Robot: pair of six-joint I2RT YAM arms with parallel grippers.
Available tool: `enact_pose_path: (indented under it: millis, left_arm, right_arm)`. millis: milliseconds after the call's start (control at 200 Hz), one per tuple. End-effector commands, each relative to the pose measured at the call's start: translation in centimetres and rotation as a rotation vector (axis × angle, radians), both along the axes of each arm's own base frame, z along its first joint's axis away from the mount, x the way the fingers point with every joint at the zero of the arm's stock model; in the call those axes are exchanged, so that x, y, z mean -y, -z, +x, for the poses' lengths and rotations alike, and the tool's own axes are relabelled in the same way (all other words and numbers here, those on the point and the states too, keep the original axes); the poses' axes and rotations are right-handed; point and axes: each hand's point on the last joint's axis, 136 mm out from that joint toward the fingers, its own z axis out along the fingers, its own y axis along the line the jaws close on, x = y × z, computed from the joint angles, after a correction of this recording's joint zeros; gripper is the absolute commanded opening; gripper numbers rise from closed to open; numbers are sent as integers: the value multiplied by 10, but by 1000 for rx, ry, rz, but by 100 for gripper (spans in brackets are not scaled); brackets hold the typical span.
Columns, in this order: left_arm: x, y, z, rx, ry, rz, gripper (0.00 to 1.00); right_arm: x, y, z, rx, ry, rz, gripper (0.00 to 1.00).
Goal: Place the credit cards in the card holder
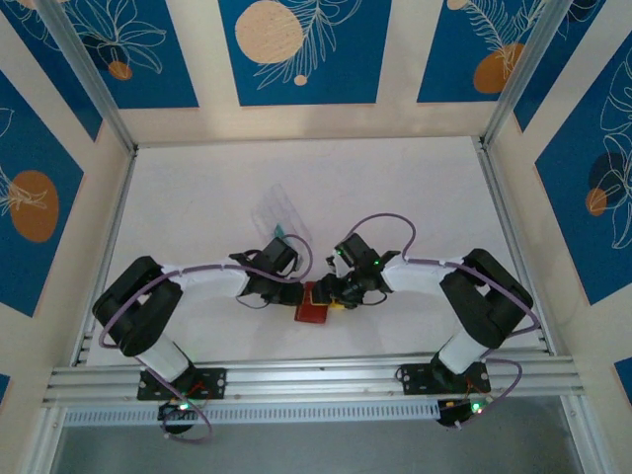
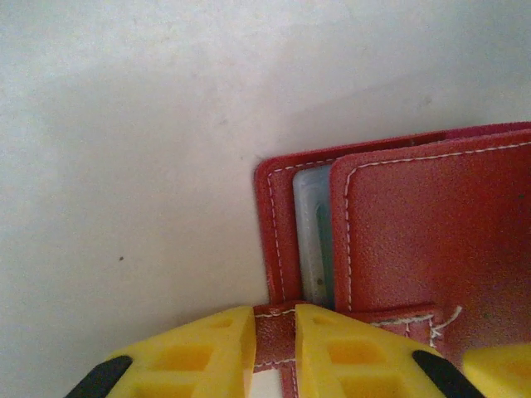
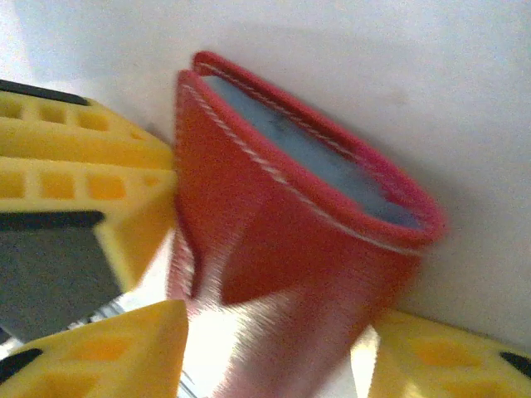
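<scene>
Pinching the wallet's (image 2: 431, 232) strap, left gripper (image 2: 274, 332) steadies it for loading (one card (image 2: 311, 240) sits inside); right gripper (image 3: 265, 356) straddles it, grip unclear.

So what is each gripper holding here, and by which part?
The left gripper pinches the red card holder by its stitched strap. The right gripper straddles the holder's body, but blur hides whether it clamps it.

A white tabletop (image 1: 197, 197) is seen across the middle of the frame. A red card holder (image 1: 314, 308) is laid on it at lower centre. A clear plastic case (image 1: 279, 211) is placed above it, slightly left.
</scene>
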Motion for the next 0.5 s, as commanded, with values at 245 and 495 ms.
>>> enact_pose_path:
  millis: [245, 495]
  left_arm:
    - [-29, 17, -8, -44, -93, 45, 21]
    - [-56, 3, -1, 19, -180, 86, 26]
  right_arm:
    - [11, -14, 5, 77, 61, -77, 0]
    - [143, -75, 19, 323, 234, -780, 0]
